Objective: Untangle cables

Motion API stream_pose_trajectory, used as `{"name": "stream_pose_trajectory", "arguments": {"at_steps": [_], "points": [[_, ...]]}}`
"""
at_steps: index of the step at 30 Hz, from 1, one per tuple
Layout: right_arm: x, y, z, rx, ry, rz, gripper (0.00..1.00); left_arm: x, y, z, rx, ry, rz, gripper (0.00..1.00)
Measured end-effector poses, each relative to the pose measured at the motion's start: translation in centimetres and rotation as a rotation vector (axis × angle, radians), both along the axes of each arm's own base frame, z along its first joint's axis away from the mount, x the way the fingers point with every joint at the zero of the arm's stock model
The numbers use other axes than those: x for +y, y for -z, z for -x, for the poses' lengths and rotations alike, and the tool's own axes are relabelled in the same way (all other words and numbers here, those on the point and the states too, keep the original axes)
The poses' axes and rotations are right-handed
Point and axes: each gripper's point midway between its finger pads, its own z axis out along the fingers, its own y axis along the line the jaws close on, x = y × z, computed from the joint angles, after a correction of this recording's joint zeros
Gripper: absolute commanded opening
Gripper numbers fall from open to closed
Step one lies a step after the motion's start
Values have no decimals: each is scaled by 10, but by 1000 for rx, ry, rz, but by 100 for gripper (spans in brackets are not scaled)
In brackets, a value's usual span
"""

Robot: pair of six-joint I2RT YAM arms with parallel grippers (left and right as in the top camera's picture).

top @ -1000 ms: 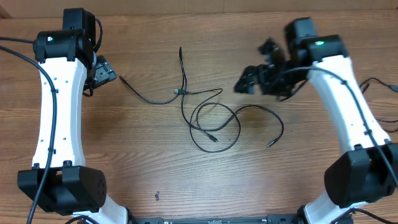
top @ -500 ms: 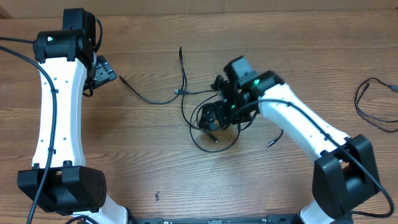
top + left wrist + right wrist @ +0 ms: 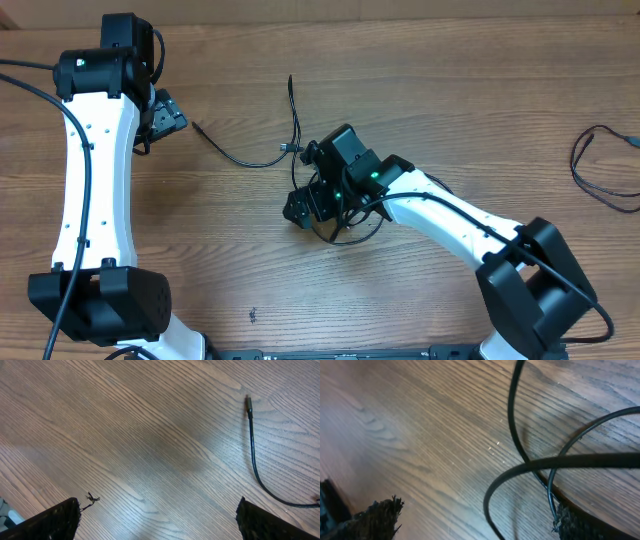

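The cables (image 3: 297,135) are thin black cords in the middle of the wooden table; their looped tangle is largely covered by my right arm. One strand runs left to a plug end (image 3: 196,127). My right gripper (image 3: 303,207) hovers open low over the tangle's left side. In the right wrist view, crossing cable loops (image 3: 520,440) lie under and between the fingertips (image 3: 377,516), and nothing is gripped. My left gripper (image 3: 163,116) stands open at the far left, apart from the cords. Its wrist view shows one strand with a plug end (image 3: 247,402) ahead of the open gripper (image 3: 157,521).
A separate black wire (image 3: 600,175) curls at the table's right edge. A small dark speck (image 3: 252,316) lies near the front edge. The left arm's white body (image 3: 95,190) stretches along the left side.
My right arm has swung from the right side leftward and down onto the cable tangle, staying open. The left arm and the cords have not moved.
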Motion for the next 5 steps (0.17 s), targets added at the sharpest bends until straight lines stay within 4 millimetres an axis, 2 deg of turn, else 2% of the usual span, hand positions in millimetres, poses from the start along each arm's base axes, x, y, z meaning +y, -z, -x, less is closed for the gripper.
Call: {"name": "stream_pose_trajectory", "arguments": {"at_steps": [5], "points": [[-2, 15, -1, 31, 31, 31, 94, 0, 0, 0, 0, 0, 0, 100]]}}
